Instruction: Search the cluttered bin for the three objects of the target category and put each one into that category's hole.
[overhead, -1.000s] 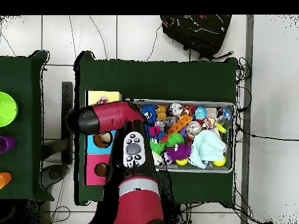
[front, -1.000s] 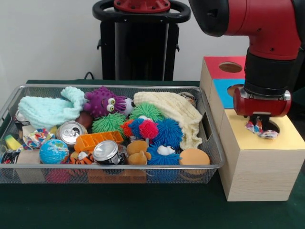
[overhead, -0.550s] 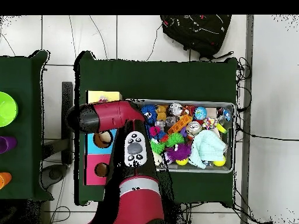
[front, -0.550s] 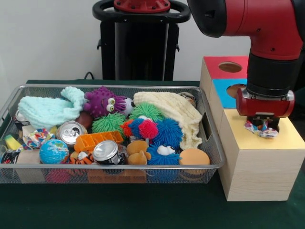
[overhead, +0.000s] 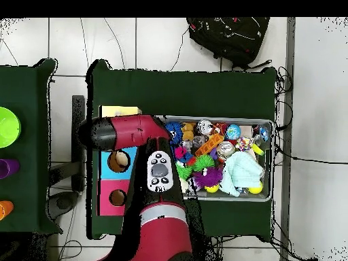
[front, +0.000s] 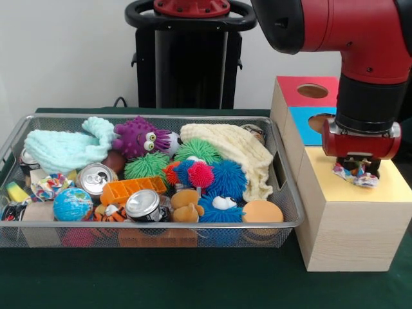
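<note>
Since a second ago we see the arm has drifted slightly right, with the knotted rope toy [front: 356,176] still at the hole in the yellow section of the wooden box [front: 351,225]. Our gripper [front: 358,168] is opening around that multicoloured toy, which rests on the yellow top. Beyond it lie the blue and red sections, each with a round hole. Beside the box, the wire bin [front: 148,232] holds cans, spiky balls and cloths; we can read no lettering on any of them.
</note>
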